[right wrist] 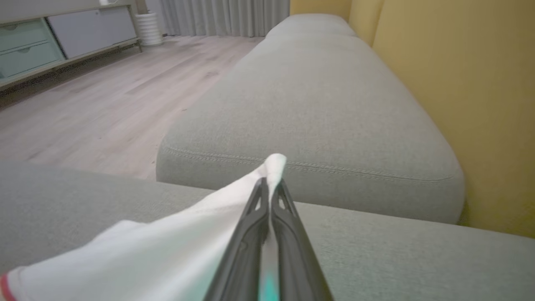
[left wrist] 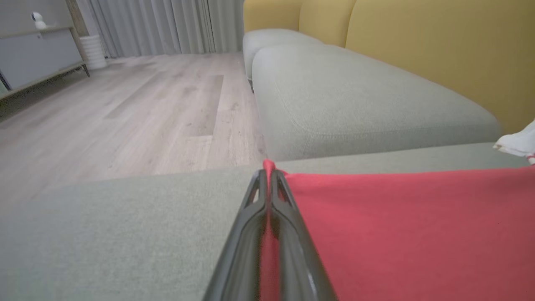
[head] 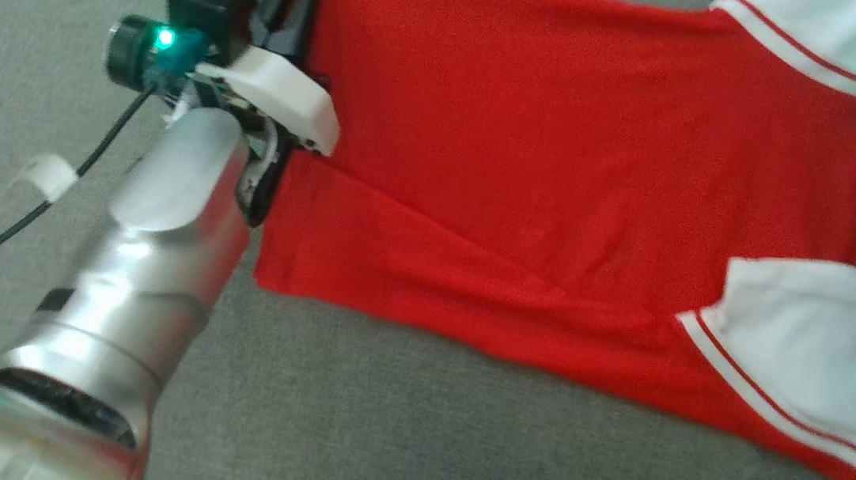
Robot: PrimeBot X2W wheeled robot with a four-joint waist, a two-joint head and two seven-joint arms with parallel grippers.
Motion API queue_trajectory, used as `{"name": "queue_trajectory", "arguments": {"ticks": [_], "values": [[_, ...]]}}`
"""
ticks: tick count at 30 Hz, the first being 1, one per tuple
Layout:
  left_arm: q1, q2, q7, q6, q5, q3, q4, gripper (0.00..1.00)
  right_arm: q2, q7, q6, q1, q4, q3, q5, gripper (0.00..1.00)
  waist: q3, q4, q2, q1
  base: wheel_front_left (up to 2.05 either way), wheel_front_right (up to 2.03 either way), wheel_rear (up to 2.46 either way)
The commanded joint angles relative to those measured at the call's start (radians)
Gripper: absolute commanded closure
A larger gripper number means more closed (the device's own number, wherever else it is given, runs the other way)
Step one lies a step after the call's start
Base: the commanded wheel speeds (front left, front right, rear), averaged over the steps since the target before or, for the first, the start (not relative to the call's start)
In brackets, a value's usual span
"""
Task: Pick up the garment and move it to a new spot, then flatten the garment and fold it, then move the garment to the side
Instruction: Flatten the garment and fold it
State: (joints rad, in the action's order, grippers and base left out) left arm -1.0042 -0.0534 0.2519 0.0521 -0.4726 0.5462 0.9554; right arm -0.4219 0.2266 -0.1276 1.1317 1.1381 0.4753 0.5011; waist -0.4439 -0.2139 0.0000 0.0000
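- Between the end effectors the garment point(head: 563, 167) lies spread on the sofa point(head: 377, 425), long axis running from one to the other.
- Its red hem is pinched by the left end effector point(left wrist: 268, 177); its white fabric by the right end effector point(right wrist: 269, 186).

My left gripper point(left wrist: 267, 174) and right gripper point(right wrist: 270, 183) have jaws pinched tight on the red shirt point(head: 563, 167); left forearm point(head: 157, 243) extended.

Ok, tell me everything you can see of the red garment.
The garment is a red, soft knit shirt with white sleeves edged in red-and-white stripes. It lies spread nearly flat on the grey cushion, a diagonal crease across its body. The left pincer is shut on its red edge, the right pincer on a white sleeve corner.
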Motion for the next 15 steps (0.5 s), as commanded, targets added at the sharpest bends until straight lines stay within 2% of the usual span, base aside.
{"name": "queue_trajectory", "arguments": {"ticks": [1, 6, 9, 15], "values": [[0.002, -0.06, 0.01, -0.023, 0.02, -0.047, -0.053, 1.0, 0.008, 0.022, -0.003, 0.014, -0.021, -0.006, 0.0, 1.0, 0.031, 0.028, 0.0, 0.0, 0.0, 0.0, 0.0], [0.092, -0.097, 0.01, -0.054, 0.066, -0.096, -0.102, 1.0, 0.031, 0.034, -0.003, -0.043, -0.091, -0.031, 0.021, 1.0, 0.088, 0.077, 0.0, 0.0, 0.0, 0.0, 0.0], [0.181, -0.12, 0.01, -0.065, 0.09, -0.135, -0.115, 1.0, 0.041, 0.035, -0.003, -0.175, -0.239, -0.057, 0.066, 1.0, 0.132, 0.117, 0.0, 0.0, 0.0, 0.0, 0.0], [0.357, -0.14, 0.01, -0.083, 0.13, -0.214, -0.181, 1.0, 0.05, 0.035, -0.003, -0.47, -0.411, -0.078, 0.146, 1.0, 0.199, 0.166, 0.0, 0.0, 0.0, 0.0, 0.0]]}}
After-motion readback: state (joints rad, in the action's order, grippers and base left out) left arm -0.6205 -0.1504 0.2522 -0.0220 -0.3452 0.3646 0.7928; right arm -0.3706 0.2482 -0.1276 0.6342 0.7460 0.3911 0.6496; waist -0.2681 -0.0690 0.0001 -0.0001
